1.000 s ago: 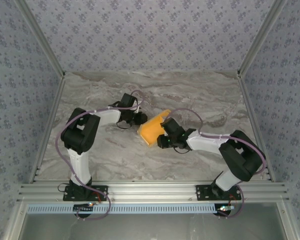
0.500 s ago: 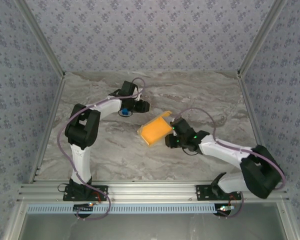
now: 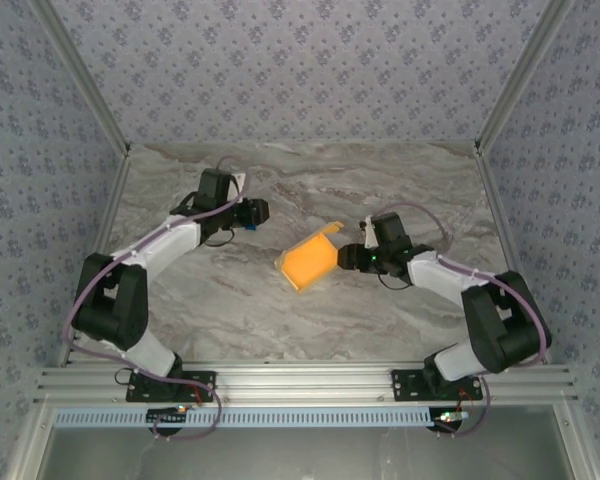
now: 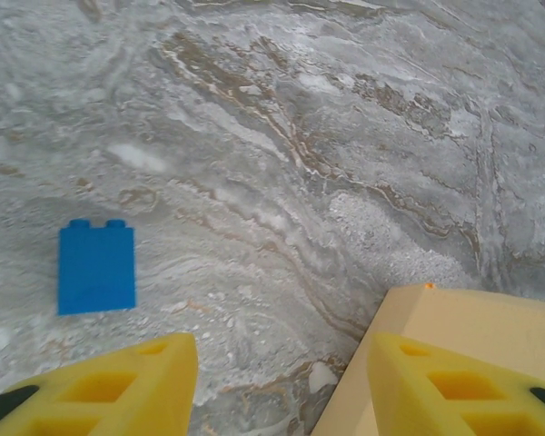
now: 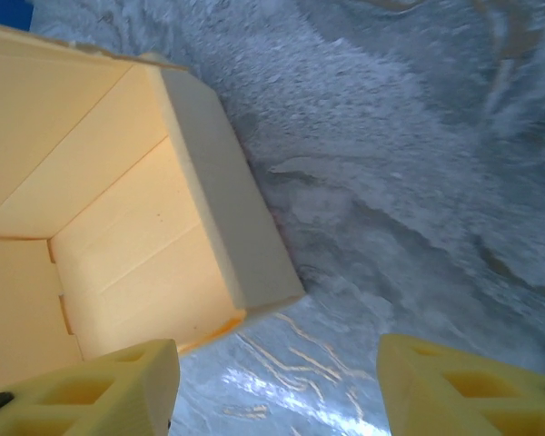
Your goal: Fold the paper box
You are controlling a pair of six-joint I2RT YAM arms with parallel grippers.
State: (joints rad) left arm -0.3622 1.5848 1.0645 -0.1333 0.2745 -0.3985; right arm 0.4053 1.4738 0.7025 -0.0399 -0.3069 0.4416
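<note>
**Both grippers standing open on either side of the paper box**

The paper box (image 3: 308, 263) is lying near the middle of the marble table (image 3: 380, 190), turned at a diagonal, with 1 flap rising at its far right corner. In the right wrist view its yellow-orange inside (image 5: 118, 245) is facing the camera, creased panels meeting at a corner.

The left arm is folding low at the elbow by the table's left edge, its forearm reaching up and to the right. The left gripper (image 3: 259, 212) is pointing right, apart from the box, its 2 yellow fingers (image 4: 118, 386) spread with only bare table between them. A small blue brick (image 4: 96, 267) is sitting on the marble just ahead of its left finger.

The right arm is bending at the elbow near the right rail, its forearm stretching left. The right gripper (image 3: 348, 257) is sitting just beside the box's right edge, jaws parted and gripping nothing.
</note>
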